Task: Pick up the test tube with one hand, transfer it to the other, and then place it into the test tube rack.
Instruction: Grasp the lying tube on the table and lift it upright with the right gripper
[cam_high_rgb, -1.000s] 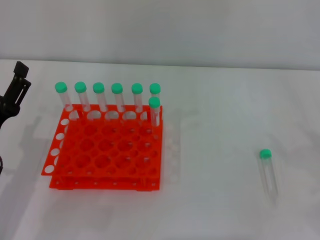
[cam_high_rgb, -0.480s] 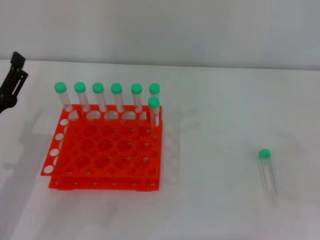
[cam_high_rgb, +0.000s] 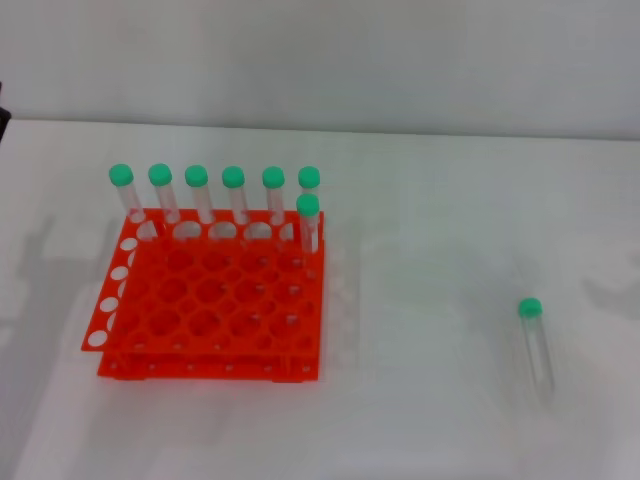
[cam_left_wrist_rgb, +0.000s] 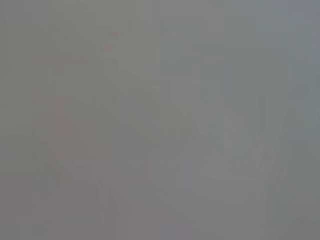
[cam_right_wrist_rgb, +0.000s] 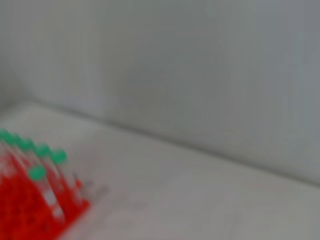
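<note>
The test tube (cam_high_rgb: 536, 344) lies flat on the white desk (cam_high_rgb: 430, 230), well to the robot's right of the test tube rack (cam_high_rgb: 215, 305) and well apart from it. Its green cap points toward the far wall and its round bottom points toward the robot. Nothing touches it.

The rack stands on the desk on the left half of the head view. It carries 7 upright green-capped tubes (cam_high_rgb: 233, 195): 6 in a line along its far row, and 1 more just in front of the rightmost of these, at the rack's far right corner. The other holes on the top tier are bare.

Only the tip of the left pincer shows at the left edge of the head view, so nothing can be told of how either stands, whether wide, narrow or holding. The left wrist view is a flat grey with no shape to make out. The right wrist view looks across the desk at the rack (cam_right_wrist_rgb: 25, 210) from its side, with a few of the capped tubes (cam_right_wrist_rgb: 50, 175) standing in it and the pale wall behind; that arm's own pincer is out of sight there too.
</note>
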